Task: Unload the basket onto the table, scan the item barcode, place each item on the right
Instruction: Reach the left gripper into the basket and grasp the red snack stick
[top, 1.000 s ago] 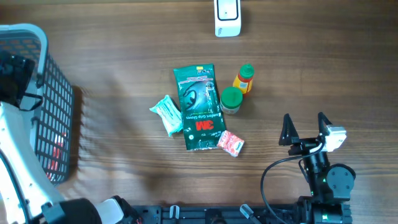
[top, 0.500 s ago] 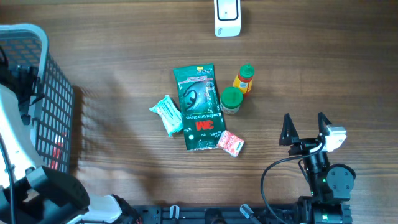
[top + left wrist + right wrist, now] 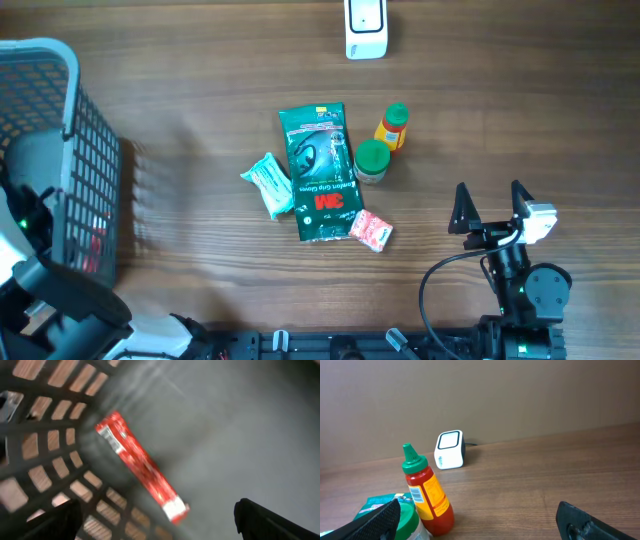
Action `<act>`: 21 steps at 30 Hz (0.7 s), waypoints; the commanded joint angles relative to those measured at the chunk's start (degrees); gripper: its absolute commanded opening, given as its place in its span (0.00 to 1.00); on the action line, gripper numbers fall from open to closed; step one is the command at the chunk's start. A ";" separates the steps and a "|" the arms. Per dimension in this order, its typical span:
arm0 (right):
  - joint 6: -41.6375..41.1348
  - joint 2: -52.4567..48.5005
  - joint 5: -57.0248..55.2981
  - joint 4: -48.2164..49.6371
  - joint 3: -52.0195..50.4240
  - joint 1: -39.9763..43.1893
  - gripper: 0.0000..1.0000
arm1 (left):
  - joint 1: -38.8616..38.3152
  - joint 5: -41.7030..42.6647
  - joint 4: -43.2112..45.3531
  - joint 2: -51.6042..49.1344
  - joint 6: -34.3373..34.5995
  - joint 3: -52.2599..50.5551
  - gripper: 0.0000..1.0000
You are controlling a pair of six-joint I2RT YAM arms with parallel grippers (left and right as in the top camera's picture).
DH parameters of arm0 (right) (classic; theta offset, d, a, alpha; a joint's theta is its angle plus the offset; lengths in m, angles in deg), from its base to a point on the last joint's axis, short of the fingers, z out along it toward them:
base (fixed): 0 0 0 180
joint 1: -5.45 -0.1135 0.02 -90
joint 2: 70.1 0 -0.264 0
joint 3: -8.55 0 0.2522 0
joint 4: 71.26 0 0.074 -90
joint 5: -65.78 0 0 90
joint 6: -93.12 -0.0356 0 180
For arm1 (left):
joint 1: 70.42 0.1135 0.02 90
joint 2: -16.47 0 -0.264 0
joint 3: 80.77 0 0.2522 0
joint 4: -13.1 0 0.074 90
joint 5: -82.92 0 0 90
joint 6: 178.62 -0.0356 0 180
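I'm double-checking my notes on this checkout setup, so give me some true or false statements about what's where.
The green 3M glove pack lies flat on the table. True.
The right gripper holds the sauce bottle. False: it is open and empty, away from the bottle.
A red packet lies inside the basket. True.
The white scanner sits inside the basket. False: it stands on the table, beyond the items.
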 commanded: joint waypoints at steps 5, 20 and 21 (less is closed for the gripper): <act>-0.68 0.00 -1.01 0.20 -0.07 0.20 1.00 | 0.31 1.11 8.48 -0.66 10.95 -13.25 1.00; -0.68 0.00 -1.01 0.20 -0.07 0.20 1.00 | 0.31 -2.14 33.07 -0.63 8.96 -30.56 0.99; -0.70 0.00 -1.01 0.20 -0.07 0.20 1.00 | 0.52 -4.33 36.72 -0.42 2.56 -29.77 0.99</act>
